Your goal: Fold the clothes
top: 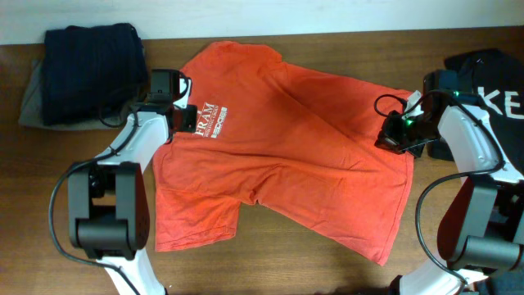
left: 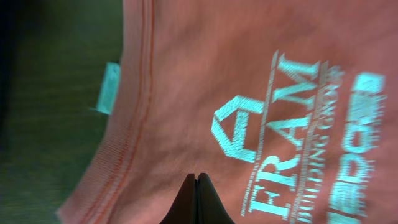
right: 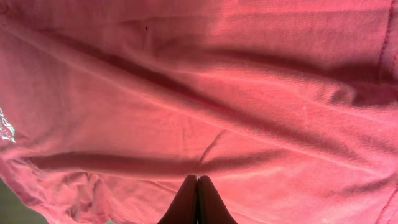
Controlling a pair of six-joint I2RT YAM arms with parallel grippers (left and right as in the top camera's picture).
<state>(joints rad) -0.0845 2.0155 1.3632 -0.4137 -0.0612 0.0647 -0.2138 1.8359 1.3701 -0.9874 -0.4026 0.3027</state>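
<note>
The clothes, an orange-red T-shirt, lie spread and wrinkled across the wooden table, with white lettering near the upper left. My left gripper sits at the shirt's left edge beside that lettering. In the left wrist view its fingertips are pressed together over the cloth, next to the lettering and the ribbed collar with a white tag. My right gripper is at the shirt's right edge. It is shut just above creased fabric, with nothing between the jaws.
A folded dark navy garment lies at the back left on a grey cloth. A black garment with white letters lies at the right edge. Bare wooden table shows in front of the shirt.
</note>
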